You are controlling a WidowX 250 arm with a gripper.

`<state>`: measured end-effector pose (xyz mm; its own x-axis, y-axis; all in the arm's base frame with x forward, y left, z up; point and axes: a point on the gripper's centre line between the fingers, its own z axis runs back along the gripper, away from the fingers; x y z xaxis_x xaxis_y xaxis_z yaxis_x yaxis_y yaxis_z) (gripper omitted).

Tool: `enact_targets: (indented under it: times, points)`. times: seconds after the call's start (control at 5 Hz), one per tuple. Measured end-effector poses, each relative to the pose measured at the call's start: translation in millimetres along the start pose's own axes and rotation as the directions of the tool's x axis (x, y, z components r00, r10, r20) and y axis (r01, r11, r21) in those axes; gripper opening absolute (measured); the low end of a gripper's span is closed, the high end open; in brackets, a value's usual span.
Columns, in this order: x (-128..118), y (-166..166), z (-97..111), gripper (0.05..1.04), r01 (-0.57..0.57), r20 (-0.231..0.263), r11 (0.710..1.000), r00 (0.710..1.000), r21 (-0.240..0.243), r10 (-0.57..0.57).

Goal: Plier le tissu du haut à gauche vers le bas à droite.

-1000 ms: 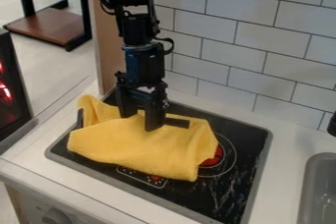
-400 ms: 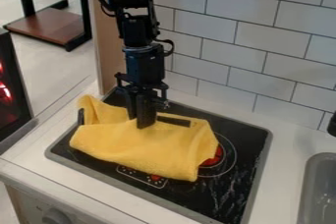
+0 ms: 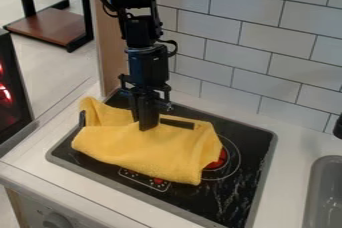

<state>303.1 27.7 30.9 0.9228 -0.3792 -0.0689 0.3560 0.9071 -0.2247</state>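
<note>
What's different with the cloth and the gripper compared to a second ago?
The gripper was spread open at the yellow cloth; its fingers have closed together and appear to pinch the fabric. The cloth's left front corner has shifted slightly to the right in the picture. The rest of the cloth looks unchanged, draped over the stovetop.

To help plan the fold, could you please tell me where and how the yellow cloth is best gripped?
I'd pinch the yellow cloth by its upper-left flap, with the tool coming from above: the flap juts out narrowly, whereas the middle spreads broadly over the stove.
</note>
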Motion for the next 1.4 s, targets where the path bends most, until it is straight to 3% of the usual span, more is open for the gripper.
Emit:
enact_targets:
  times: [0.4,0.6,0.8,1.0,1.2,1.4]
  points:
    - [-15,-15,28,0.05,0.182,0.051,0.983,0.982,0.034,-0.184]
    - [-34,-26,39,0.05,0.28,0.049,0.957,0.958,0.07,-0.284]
    - [-56,-31,36,0.05,0.373,0.008,0.925,0.927,0.075,-0.374]
    - [-70,-31,22,0.05,0.456,-0.048,0.887,0.89,0.072,-0.454]
    - [-84,-30,9,0.05,0.582,-0.128,0.811,0.81,0.06,-0.572]
    - [-93,-28,-1,0.05,0.666,-0.174,0.746,0.738,0.028,-0.652]
